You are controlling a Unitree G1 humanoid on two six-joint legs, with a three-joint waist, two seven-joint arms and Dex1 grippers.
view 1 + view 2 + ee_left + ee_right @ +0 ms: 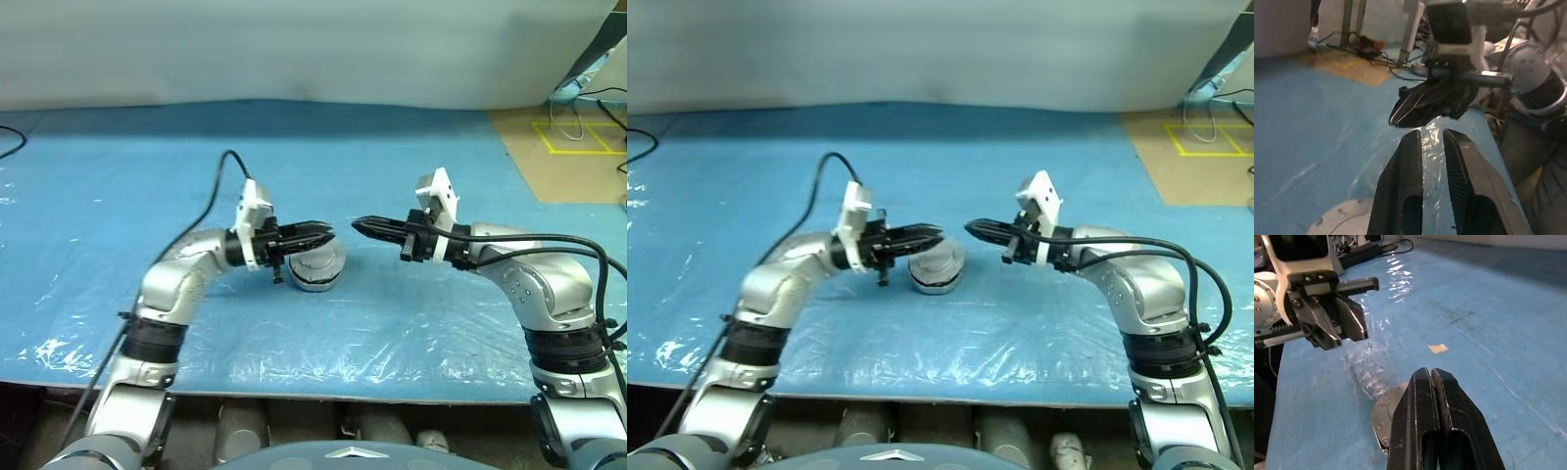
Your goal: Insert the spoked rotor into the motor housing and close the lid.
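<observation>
Blue plastic-covered table (118, 176) carries the closed motor housing (318, 266), lid (321, 257) apparently seated. We see the left gripper (315, 235) slightly parted, empty, above it; the right gripper (367, 227) pressed closed, empty, nearby. Both seem clear of the assembly. No legible markings.

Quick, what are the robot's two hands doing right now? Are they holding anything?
Left gripper: slightly open, holding nothing, above the closed motor housing.
Right gripper: shut, holding nothing.
</observation>
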